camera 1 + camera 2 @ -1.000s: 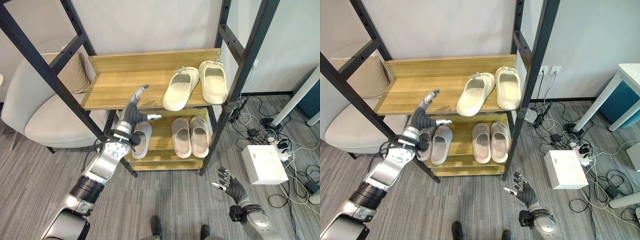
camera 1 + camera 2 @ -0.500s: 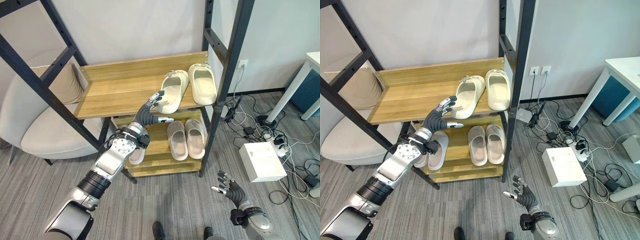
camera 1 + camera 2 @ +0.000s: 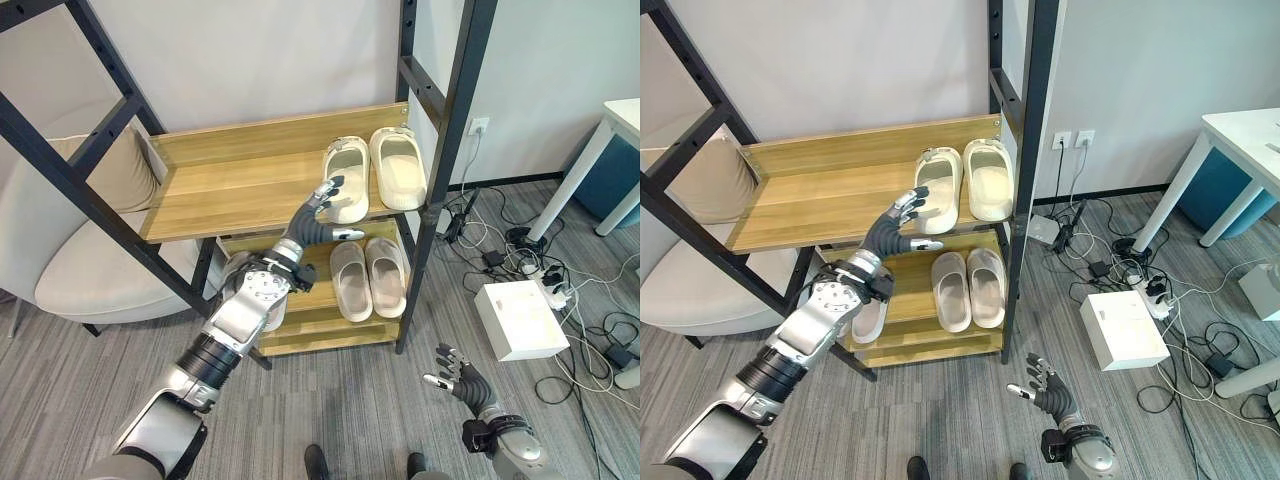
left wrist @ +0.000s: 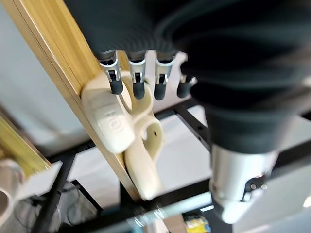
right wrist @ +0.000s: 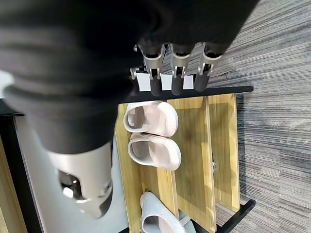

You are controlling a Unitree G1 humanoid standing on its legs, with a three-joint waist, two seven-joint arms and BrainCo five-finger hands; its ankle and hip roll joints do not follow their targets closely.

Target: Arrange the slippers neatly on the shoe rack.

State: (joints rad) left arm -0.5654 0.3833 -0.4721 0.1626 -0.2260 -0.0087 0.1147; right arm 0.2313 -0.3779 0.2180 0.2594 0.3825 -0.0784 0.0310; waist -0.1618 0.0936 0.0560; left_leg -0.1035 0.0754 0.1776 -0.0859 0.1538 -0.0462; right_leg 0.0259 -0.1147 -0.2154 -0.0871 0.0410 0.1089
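nudging the left cream slipper [image 3: 345, 180] straight beside its mate [image 3: 397, 168], left hand [image 3: 318, 217] holds nothing, fingers extended at its heel.

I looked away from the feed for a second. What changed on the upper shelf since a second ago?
The left hand reached right along the upper shelf to the heel of the left cream slipper and, fingers straight, pushed it from slanted to straight beside its mate. Nothing was grasped. The pink pair on the lower shelf and the right hand, low over the floor, stayed as they were.
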